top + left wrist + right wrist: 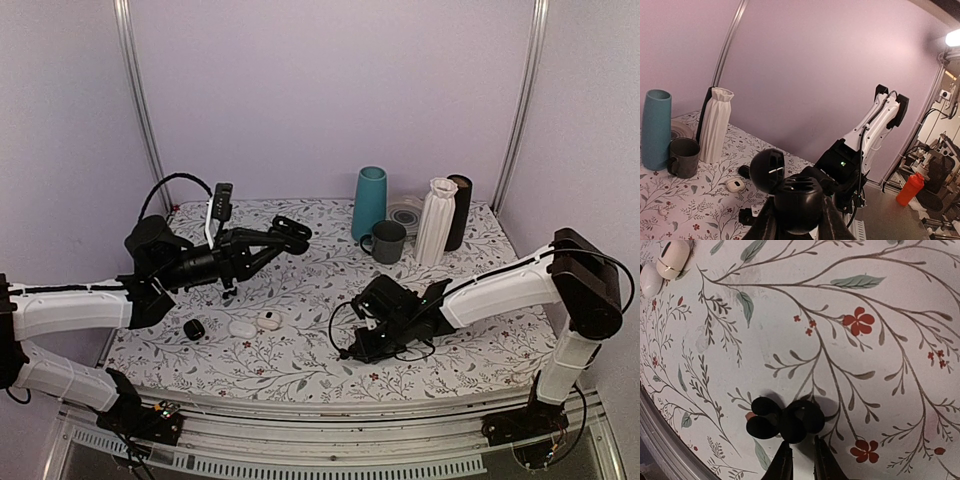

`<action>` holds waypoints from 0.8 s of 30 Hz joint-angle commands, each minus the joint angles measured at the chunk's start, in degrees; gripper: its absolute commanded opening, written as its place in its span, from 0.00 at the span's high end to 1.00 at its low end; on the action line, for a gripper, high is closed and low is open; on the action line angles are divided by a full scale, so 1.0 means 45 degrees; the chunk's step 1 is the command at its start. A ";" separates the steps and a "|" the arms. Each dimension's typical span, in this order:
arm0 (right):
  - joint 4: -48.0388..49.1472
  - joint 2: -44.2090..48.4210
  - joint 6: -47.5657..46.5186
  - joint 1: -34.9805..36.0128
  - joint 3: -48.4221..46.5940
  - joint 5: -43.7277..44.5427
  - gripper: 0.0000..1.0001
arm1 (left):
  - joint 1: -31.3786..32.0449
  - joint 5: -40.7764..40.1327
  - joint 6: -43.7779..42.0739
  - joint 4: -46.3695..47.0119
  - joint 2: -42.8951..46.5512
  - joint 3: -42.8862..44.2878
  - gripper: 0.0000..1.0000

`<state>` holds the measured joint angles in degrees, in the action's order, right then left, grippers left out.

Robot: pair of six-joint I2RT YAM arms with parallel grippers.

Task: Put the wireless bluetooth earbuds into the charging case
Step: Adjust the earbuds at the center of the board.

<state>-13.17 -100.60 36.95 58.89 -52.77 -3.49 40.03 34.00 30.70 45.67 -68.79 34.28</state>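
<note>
**Glossy black oval charging case (797, 200) aloft, tiny glossy black earbuds (800, 421) down**

The left gripper (799, 222) clamps the open-lidded case. The earbuds lie on the floral tablecloth (865, 365) at the tips of the right gripper (800, 452); its jaws stand narrow, whether gripping I cannot tell.

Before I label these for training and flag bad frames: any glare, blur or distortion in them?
Top external: even, soft light, sharp, front edge of the table bowed by the lens. Left wrist: a lamp flares top right; the open charging case in the left claw is slightly soft. Right wrist: sharp, black earbuds cast a soft shadow.
</note>
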 commanded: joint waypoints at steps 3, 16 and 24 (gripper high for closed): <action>-0.0638 -0.0917 0.1118 0.0438 -0.0990 0.0145 0.86 | -0.0180 -0.0069 -0.0126 -0.0015 0.0446 -0.0232 1.00; 0.1190 -0.1375 0.1245 0.0461 -0.2361 -0.1068 0.83 | -0.0224 -0.0036 -0.0126 -0.0031 0.0481 -0.0128 1.00; 0.1022 -0.0009 0.0473 0.0030 -0.1668 -0.0765 0.82 | -0.0226 -0.0017 -0.0033 -0.0070 0.0584 -0.0162 1.00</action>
<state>-8.56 -105.58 41.95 60.23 -62.22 -7.84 39.75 33.82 30.65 45.10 -67.18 33.69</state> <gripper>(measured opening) 0.179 0.225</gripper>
